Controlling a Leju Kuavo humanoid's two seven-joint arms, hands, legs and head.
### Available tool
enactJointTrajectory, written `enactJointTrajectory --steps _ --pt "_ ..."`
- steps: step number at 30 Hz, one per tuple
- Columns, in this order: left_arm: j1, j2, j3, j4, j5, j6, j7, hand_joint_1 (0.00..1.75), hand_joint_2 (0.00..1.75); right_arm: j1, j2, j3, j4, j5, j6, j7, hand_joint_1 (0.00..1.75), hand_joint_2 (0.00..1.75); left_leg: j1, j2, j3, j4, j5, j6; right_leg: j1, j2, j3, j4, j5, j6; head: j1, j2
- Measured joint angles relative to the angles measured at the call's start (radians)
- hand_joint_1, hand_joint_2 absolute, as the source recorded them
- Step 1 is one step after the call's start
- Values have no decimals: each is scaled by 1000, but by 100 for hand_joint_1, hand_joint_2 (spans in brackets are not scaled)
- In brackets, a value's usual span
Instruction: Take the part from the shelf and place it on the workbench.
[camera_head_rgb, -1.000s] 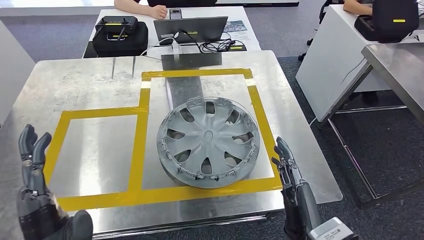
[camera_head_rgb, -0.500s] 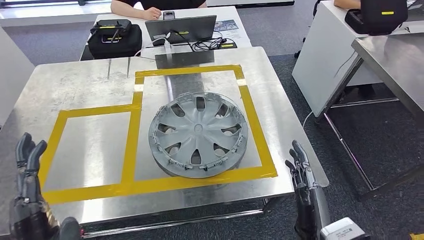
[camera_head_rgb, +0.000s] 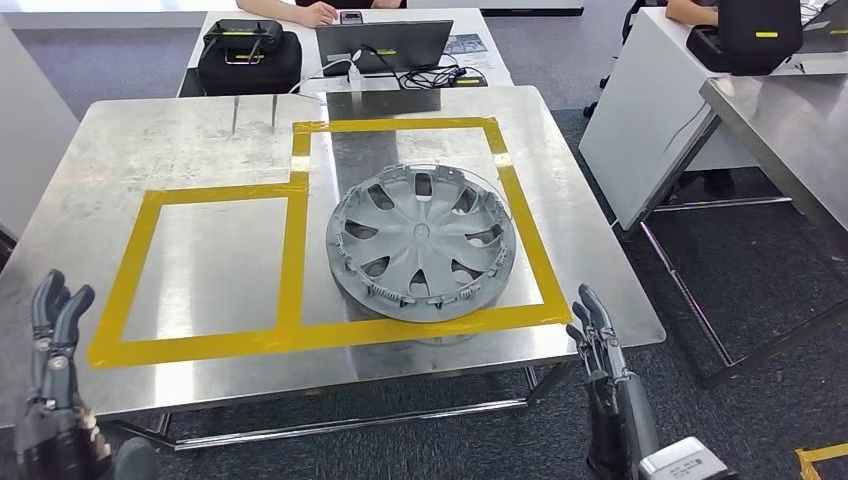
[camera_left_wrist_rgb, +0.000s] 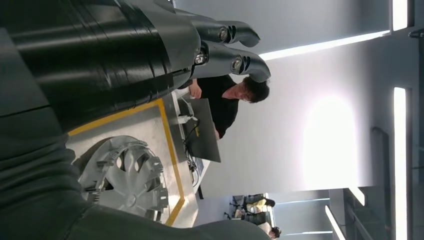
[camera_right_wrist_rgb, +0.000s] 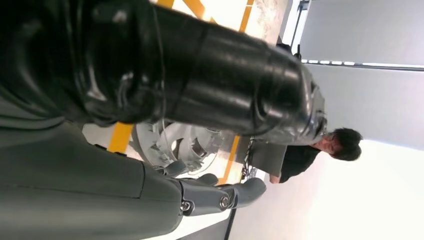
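The part, a grey wheel cover (camera_head_rgb: 421, 241), lies flat on the steel workbench (camera_head_rgb: 190, 140) inside the right-hand yellow-taped rectangle (camera_head_rgb: 523, 226). It also shows in the left wrist view (camera_left_wrist_rgb: 127, 178) and the right wrist view (camera_right_wrist_rgb: 175, 142). My left hand (camera_head_rgb: 52, 390) is at the near left corner of the bench, fingers straight and apart, holding nothing. My right hand (camera_head_rgb: 602, 365) hangs just off the near right corner, fingers extended, holding nothing. Neither hand touches the wheel cover.
A second taped rectangle (camera_head_rgb: 220, 262) lies left of the part. Behind the bench a desk carries a laptop (camera_head_rgb: 385, 45), a black case (camera_head_rgb: 250, 55) and cables; a person (camera_head_rgb: 300, 10) sits there. Another white table (camera_head_rgb: 680, 90) and a steel bench (camera_head_rgb: 790, 120) stand at the right.
The whole picture has shifted as the camera pulled back from the bench. Both hands are now lower and farther from the wheel cover, which stays in its taped rectangle.
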Motion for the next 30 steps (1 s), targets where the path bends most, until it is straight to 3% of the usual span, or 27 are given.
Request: enactJointTrajectory --steps 1,2,3,5,7,9,10,12,13,16,18,19,22,24,27,28,30 --pt "0 0 0 0 6 0 0 0 0 3 -1 0 0 0 0 1 0 0 -4 1 -7 0 8 3 2 0 -15 61 -29 -1 7 0" --pt "0 1 0 0 11 0 0 0 0 5 -2 0 0 0 0 1 0 0 -9 2 -15 1 16 5 6 0 -15 98 -39 -5 12 0" --pt "1 1 0 0 15 0 -1 0 0 6 -3 0 0 0 0 2 0 0 -15 3 -23 1 25 7 11 0 -1 104 -33 -12 15 0" --pt "0 3 0 0 21 0 -3 0 0 8 -4 0 0 0 0 2 0 0 -26 3 -37 2 40 10 27 1 82 9 21 -37 22 0" --pt "0 3 0 -1 25 0 -5 0 0 8 -6 0 -1 0 0 2 0 0 -33 4 -47 3 52 10 43 -1 173 -129 47 -72 20 0" --pt "-2 4 0 -1 26 0 -6 0 0 8 -8 0 -2 0 0 3 0 0 -30 7 -54 2 64 4 53 -4 203 -195 42 -90 16 0" --pt "-3 4 0 -2 26 0 -6 0 0 8 -8 0 -3 -1 0 3 0 0 -28 9 -56 -1 69 -1 55 -4 203 -206 46 -92 18 0" --pt "-6 6 0 -4 23 0 -5 0 0 8 -8 0 -3 -4 0 4 0 0 -27 7 -64 5 69 -10 48 -5 202 -232 65 -89 25 0" --pt "-8 7 0 -5 22 0 -4 0 0 8 -8 1 -2 -6 0 4 0 0 -27 5 -75 25 50 -15 43 -7 203 -245 76 -87 24 0" --pt "-13 9 -1 -6 22 0 -3 0 0 8 -8 1 -2 -13 0 4 0 0 -15 1 -131 184 -58 -34 33 -10 191 -255 98 -80 7 0" --pt "-13 11 -1 -6 25 0 -3 0 0 8 -8 1 -1 -17 0 3 0 0 -3 2 -144 263 -89 -48 27 -12 176 -248 104 -72 -1 0" --pt "-14 12 -1 -6 25 0 -3 0 0 8 -8 1 -1 -18 0 3 0 0 3 3 -122 247 -77 -55 22 -13 173 -242 105 -68 -4 0" --pt "-15 14 -1 -5 26 0 -3 0 0 8 -8 1 0 -19 0 3 0 0 18 2 9 61 -22 -76 8 -12 157 -209 102 -46 -13 0" --pt "-16 14 -1 -6 26 0 -4 0 0 8 -8 1 0 -19 0 2 0 0 17 -6 38 15 -21 -71 8 -9 140 -187 101 -31 -19 0" --pt "-15 14 -1 -6 27 0 -5 0 0 7 -8 1 0 -19 0 1 0 0 14 -12 23 25 -21 -47 7 -4 129 -171 107 -18 -12 0" --pt "-15 15 -1 -6 27 0 -5 0 0 6 -8 1 0 -19 0 1 0 0 15 -12 19 26 -19 -40 5 -4 119 -163 100 -14 -9 0" --pt "-14 15 0 -6 29 0 -8 0 0 4 -8 1 0 -20 0 2 0 0 15 -11 11 24 -11 -25 3 -4 76 -82 51 -8 4 0"
